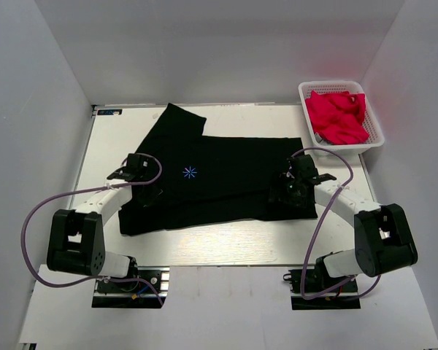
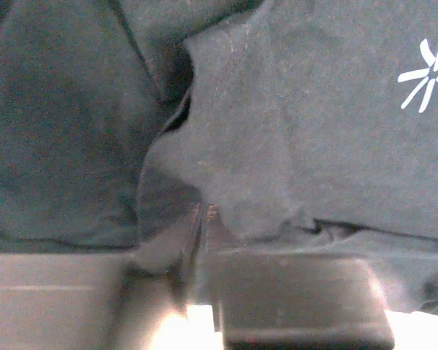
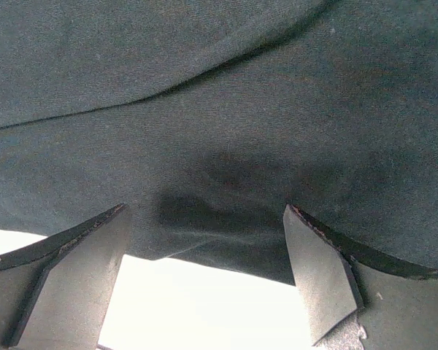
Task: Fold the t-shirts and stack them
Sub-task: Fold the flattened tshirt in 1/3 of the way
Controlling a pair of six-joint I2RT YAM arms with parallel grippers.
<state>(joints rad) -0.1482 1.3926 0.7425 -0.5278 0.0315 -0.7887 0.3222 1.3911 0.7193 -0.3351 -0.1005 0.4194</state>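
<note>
A black t-shirt point(image 1: 226, 182) with a light-blue starburst print point(image 1: 190, 173) lies spread on the white table point(image 1: 226, 244), one sleeve pointing to the back. My left gripper point(image 1: 147, 186) is at the shirt's left side. In the left wrist view its jaws point(image 2: 203, 211) are pressed together on a pulled-up flap of the black cloth point(image 2: 277, 146), with the starburst point(image 2: 427, 73) at the upper right. My right gripper point(image 1: 288, 193) is at the shirt's right front corner. In the right wrist view it point(image 3: 204, 211) is open, its fingers point(image 3: 317, 270) astride the cloth's edge point(image 3: 219, 248) over the bright table.
A white plastic basket point(image 1: 336, 84) holding crumpled red cloth point(image 1: 339, 117) stands at the back right. White walls close in the table on the left, back and right. Bare table shows in front of the shirt.
</note>
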